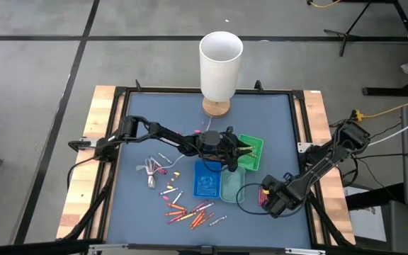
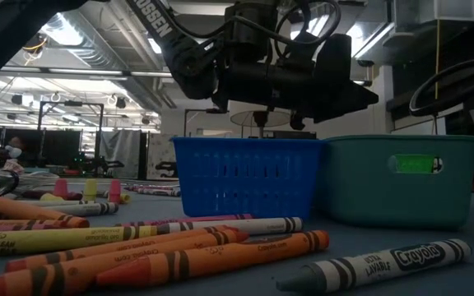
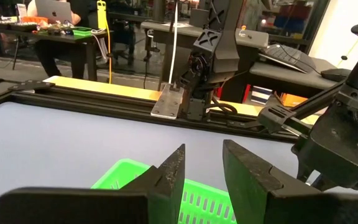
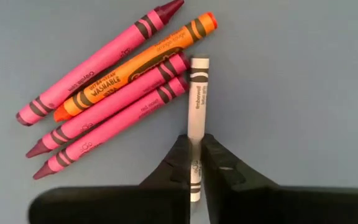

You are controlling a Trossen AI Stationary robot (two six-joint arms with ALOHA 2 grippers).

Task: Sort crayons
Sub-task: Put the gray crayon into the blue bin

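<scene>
My right gripper (image 4: 197, 163) is down near the table's front-right corner, fingers closed just over a white crayon (image 4: 197, 106) lying flat beside three pink crayons (image 4: 98, 59) and an orange one (image 4: 138, 67). All are paper-wrapped sticks on the smooth blue-grey mat (image 4: 303, 81). My left gripper (image 3: 202, 171) hovers over the green slatted plastic tray (image 3: 120, 177) mid-table, fingers slightly apart with nothing between them. More crayons (image 1: 190, 211) lie scattered toward the front edge. From overhead my right arm covers that white crayon.
</scene>
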